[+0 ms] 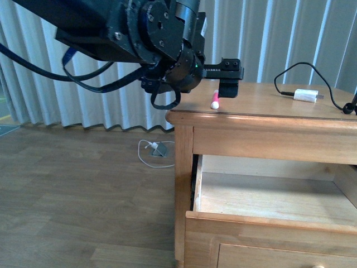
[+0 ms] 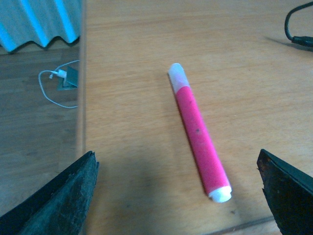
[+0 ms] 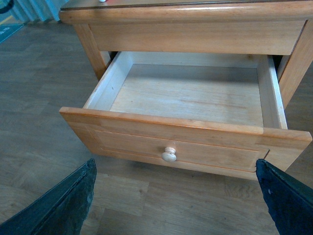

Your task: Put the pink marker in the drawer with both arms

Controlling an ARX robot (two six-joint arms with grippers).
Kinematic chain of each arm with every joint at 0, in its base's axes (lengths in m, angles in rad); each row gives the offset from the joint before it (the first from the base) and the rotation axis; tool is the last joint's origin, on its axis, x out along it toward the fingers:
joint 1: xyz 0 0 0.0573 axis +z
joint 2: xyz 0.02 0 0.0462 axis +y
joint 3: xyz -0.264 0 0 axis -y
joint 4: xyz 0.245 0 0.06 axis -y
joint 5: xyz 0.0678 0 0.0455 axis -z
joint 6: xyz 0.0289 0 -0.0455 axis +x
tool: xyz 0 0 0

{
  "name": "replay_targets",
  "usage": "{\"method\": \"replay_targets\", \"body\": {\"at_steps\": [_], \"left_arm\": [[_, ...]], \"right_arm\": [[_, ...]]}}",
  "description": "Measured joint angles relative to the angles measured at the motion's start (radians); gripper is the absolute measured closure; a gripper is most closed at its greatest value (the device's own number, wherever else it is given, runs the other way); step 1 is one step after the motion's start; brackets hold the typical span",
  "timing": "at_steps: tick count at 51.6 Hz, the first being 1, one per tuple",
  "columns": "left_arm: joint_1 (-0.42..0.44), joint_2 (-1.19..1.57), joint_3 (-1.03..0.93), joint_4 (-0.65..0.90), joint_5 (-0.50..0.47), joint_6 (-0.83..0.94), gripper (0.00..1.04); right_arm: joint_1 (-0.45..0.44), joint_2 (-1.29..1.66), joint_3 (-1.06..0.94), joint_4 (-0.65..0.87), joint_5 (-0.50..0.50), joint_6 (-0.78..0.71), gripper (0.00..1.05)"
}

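Wooden nightstand top before pale curtains bears the pink marker; left gripper and right gripper both spread.

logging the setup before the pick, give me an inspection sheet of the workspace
surface: nightstand top, bare wood, no spills seen
job's things: pink marker lying flat on the top near its edge; drawer pulled open, nothing seen inside
clutter: white charger block on the top
grippers: left gripper over the marker, jaws open, not touching it; right gripper facing the drawer front, jaws open
cables: black cable on the top; white cable on the floor
surroundings: wood floor, pale curtains
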Motion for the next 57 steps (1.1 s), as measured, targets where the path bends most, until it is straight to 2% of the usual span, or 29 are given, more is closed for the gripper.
{"method": "replay_targets", "body": {"at_steps": [14,22,40,48,57], "left_arm": [[-0.034,0.148,0.218,-0.119,0.011,0.0,0.06],[-0.046,0.206,0.314,-0.205,-0.021,0.002,0.06],[-0.048,0.233,0.379,-0.285,-0.04,0.014,0.07],[-0.049,0.233,0.386,-0.312,-0.058,0.013,0.26],[-0.045,0.233,0.388,-0.322,-0.075,0.013,0.53]], "right_arm": [[0.0,0.0,0.0,0.0,0.0,0.0,0.08],[0.0,0.0,0.0,0.0,0.0,0.0,0.08],[0.0,0.0,0.0,0.0,0.0,0.0,0.08],[0.0,0.0,0.0,0.0,0.0,0.0,0.08],[0.0,0.0,0.0,0.0,0.0,0.0,0.08]]}}
